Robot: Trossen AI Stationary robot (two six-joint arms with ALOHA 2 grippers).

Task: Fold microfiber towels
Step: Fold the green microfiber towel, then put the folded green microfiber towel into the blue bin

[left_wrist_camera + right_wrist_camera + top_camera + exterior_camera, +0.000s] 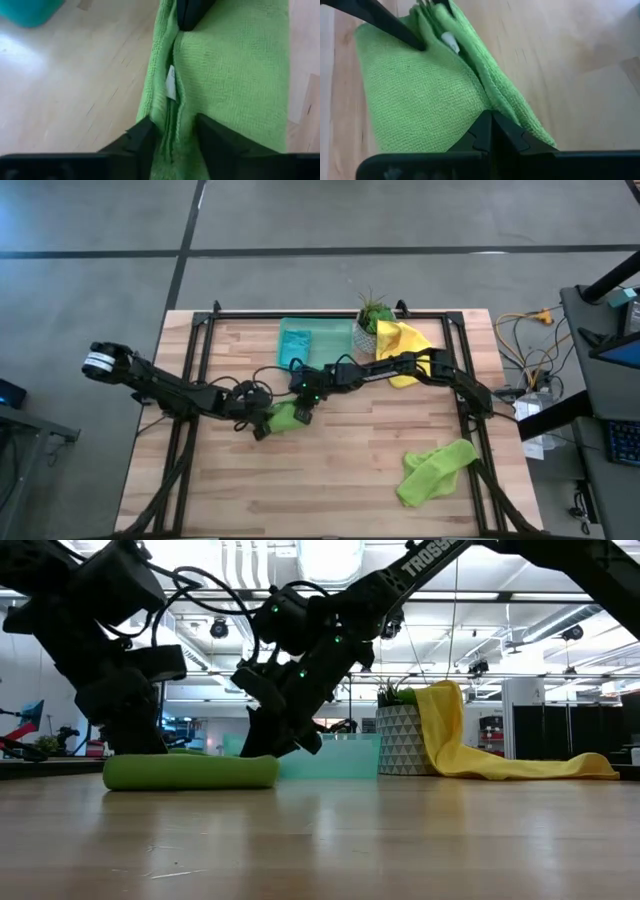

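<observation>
A folded lime green microfiber towel is seen lying near the middle of the wooden table, with both grippers set at it. The left gripper is parted, its fingers straddling the folded edge, while the right gripper is clenched with its tips pressed against the same edge further along. A second lime green towel is crumpled well apart, and a yellow towel is draped over the plant pot.

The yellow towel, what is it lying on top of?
The yellow towel hangs over a patterned plant pot, and its end trails onto the table. The pot's far side under the cloth is hidden.
</observation>
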